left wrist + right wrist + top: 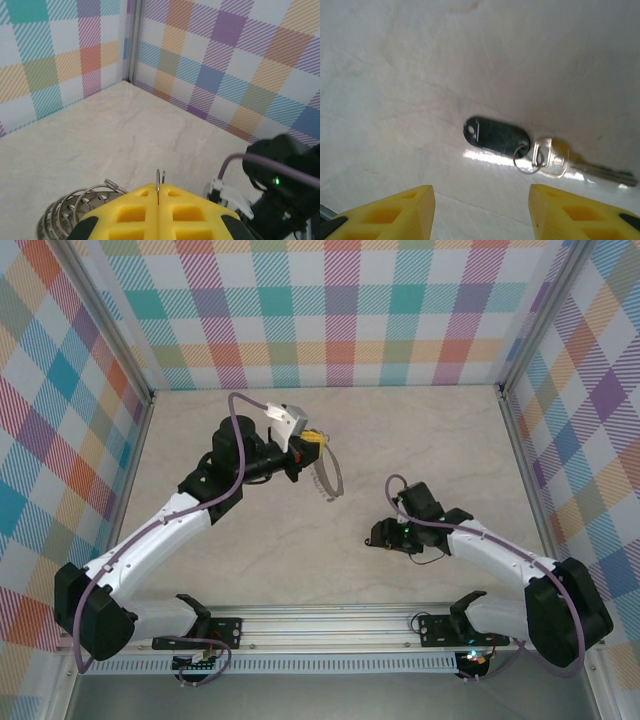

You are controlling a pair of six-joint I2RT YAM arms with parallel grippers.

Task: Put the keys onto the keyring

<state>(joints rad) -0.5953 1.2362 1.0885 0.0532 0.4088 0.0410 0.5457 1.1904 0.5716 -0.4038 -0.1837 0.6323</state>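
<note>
Judging by how things lay, we put the task at an early stage, with nothing yet threaded; the left gripper (159, 189) was pinched tight on the keyring (75, 212), its yellow fingers (130, 212) pressed together, a thin sliver of the ring's wire standing up between the tips and the scalloped loops bunched off to one side. From above, the keyring hung as a grey arc from that gripper, seemingly clear of the table (260, 560) near its middle.

The key (552, 159) lay flat on the pale marbled surface, joined by a small split ring (522, 161) to a black oblong tag (495, 135), its silver blade pointing away from the tag. The right gripper (480, 192) hovered low over it, jaws apart with nothing between them; the key sat beyond the fingertips, untouched as far as we could tell.

So securing the ring looked done; picking up the key, carrying it across and working it onto the ring all remained; in the overhead view the two grippers stood well apart.
</note>
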